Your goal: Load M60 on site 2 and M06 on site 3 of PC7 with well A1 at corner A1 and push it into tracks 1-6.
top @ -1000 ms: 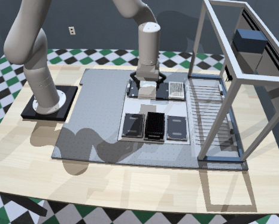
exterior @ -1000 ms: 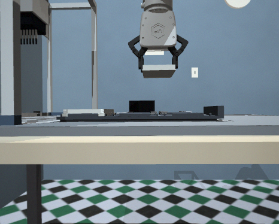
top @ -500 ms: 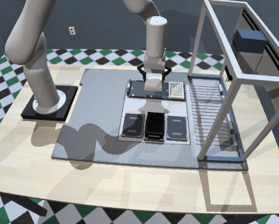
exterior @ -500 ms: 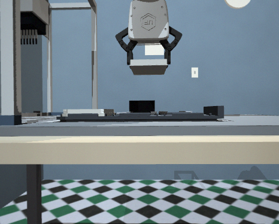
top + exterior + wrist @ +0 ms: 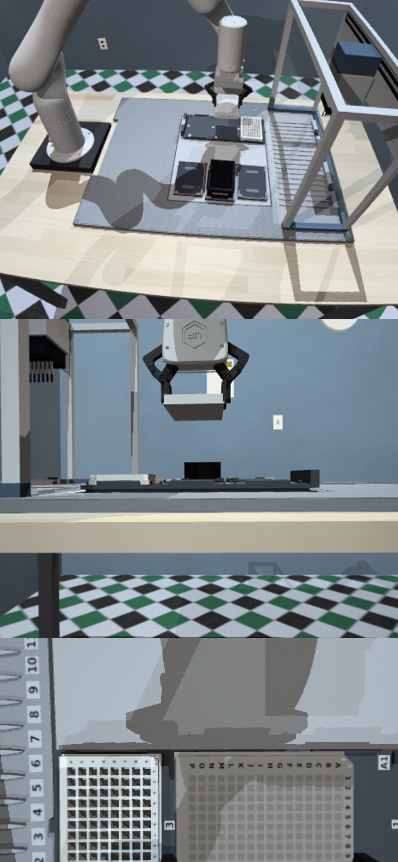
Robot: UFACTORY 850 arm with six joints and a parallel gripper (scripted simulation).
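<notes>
The claw holds plate M60 high above the carrier.

M60, the plate with many tiny wells, hangs in the air over the middle of carrier PC7. The gripper is shut on its two sides. M06 already sits on the carrier near the rails. Black block M09 rests in its nest.

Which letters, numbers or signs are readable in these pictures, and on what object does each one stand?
"2" to "10": track numbers on the apron strip beside the rails; the topmost number is cut off.
"3": site mark on the carrier, between the two plates.
"A1": corner label on the carrier.
"A" to "P" and "1" to "8": edge marks on the plate held in the gripper.
Hexagon logo: gripper body.
Edge marks on the white plate: too small to read.
</notes>
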